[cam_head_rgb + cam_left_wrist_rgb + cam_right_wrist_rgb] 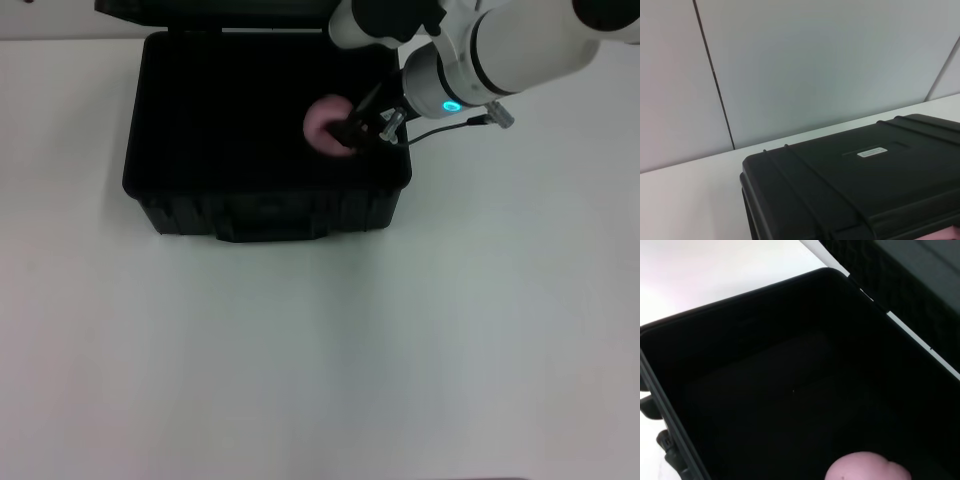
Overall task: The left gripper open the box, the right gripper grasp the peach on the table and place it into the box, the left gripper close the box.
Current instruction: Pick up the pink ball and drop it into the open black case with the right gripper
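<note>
Here, the long slim black right gripper on its white, cyan-ringed arm pinches the small round pink peach over the right side of the open large black hard plastic box.

The box stands on the plain white table, lid raised at the back and cut off by the head view's top edge. Its dark interior swallows all detail, so whether the peach touches the floor cannot be told. The left gripper is out of sight in every view; its wrist camera sees the lid's outside with a small white label, and grey wall panels behind.
</note>
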{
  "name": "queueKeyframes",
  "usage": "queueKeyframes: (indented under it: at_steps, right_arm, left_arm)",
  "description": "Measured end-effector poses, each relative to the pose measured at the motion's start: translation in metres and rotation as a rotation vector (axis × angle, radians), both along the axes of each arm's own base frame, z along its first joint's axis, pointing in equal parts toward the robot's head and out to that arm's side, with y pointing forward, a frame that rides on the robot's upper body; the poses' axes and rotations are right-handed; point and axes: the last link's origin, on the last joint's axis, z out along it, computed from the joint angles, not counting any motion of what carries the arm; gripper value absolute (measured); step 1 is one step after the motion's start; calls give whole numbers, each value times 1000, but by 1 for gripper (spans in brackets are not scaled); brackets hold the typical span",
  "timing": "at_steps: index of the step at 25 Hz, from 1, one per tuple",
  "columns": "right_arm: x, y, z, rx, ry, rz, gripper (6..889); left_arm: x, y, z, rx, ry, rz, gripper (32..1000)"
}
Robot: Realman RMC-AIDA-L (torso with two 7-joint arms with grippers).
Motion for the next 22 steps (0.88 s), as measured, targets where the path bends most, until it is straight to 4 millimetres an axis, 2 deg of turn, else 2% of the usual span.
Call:
queueKeyframes:
  at_steps: [4, 9, 15, 17, 22]
  right_arm:
    - [-2, -1, 1, 1, 9, 7, 127]
    - [-3, -3, 3, 5, 26, 17, 324]
    - [-3, -8, 2, -6, 29, 30, 576]
    - [-3, -10, 1, -10, 25, 30, 807]
    - [-3, -10, 0, -11, 25, 29, 868]
  left_arm:
    - [-1, 0, 0, 0, 0, 3, 374]
    - [-3, 0, 1, 3, 3, 9, 374]
    - [-6, 0, 1, 5, 4, 16, 374]
    - [-7, 0, 1, 5, 5, 16, 374]
    - [-7, 0, 2, 6, 6, 17, 374]
